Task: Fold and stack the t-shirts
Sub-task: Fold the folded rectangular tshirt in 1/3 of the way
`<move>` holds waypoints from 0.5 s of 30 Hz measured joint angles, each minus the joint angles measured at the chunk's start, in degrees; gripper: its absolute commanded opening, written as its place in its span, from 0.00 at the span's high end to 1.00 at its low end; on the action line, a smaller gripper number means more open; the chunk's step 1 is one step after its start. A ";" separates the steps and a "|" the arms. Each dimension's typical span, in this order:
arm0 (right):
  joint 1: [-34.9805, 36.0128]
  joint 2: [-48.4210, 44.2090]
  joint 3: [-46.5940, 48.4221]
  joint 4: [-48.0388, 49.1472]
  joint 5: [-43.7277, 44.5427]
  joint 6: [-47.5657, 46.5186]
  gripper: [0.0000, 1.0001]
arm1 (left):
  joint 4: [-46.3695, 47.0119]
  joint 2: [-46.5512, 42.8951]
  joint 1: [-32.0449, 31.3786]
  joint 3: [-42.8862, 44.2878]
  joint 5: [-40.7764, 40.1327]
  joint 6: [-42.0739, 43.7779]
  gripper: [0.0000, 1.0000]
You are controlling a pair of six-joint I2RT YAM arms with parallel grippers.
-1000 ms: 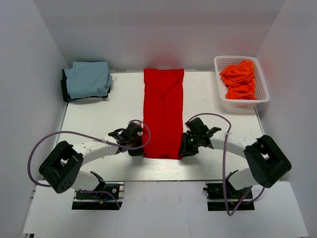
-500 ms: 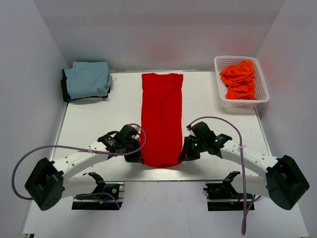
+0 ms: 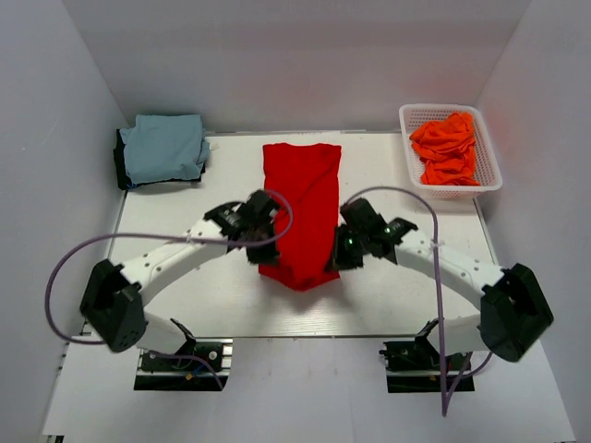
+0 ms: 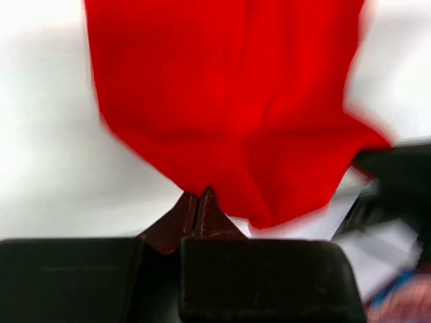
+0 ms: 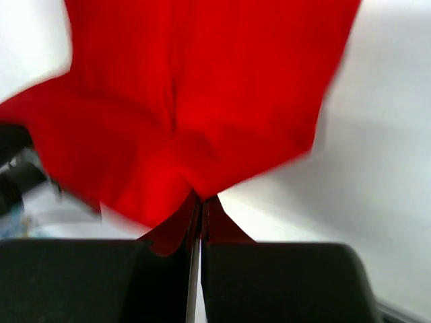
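Top external view: the red shirt (image 3: 301,198) stretches away from the arms along the surface (image 3: 175,221), its near end lifted and sagging between the two sets of jaws. The left jaws are clamped on its near left corner and the right jaws on its near right corner — both wrist views show red cloth pinched at the tips. Beyond the left jaws lies a folded light blue shirt (image 3: 166,148); beyond the right jaws, orange shirts (image 3: 446,148) fill a white basket (image 3: 490,182).

The red t-shirt (image 3: 300,208) is soft matt cloth, as are the light blue t-shirt (image 3: 166,146) and orange t-shirts (image 3: 446,148). The basket (image 3: 457,191) is white plastic mesh; the table (image 3: 166,208) smooth, matt white.
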 measured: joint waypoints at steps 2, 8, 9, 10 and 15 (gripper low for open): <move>-1.25 4.02 6.60 -0.79 4.09 -1.09 1.00 | -1.20 5.33 0.70 8.31 -5.33 -0.02 1.00; -6.60 11.93 19.08 -0.61 12.39 -3.41 1.00 | -3.39 16.26 5.46 20.48 -14.47 -0.17 1.00; -7.48 13.20 20.35 -0.50 13.03 -3.98 1.00 | -3.41 17.84 6.49 21.86 -14.97 -0.17 1.00; -8.26 14.56 21.64 -0.59 13.42 -4.39 1.00 | -3.19 19.76 7.69 23.47 -15.34 -0.17 1.00; -12.11 23.52 29.64 -0.20 13.20 -7.26 1.00 | -1.09 28.33 11.74 30.93 -16.31 0.15 1.00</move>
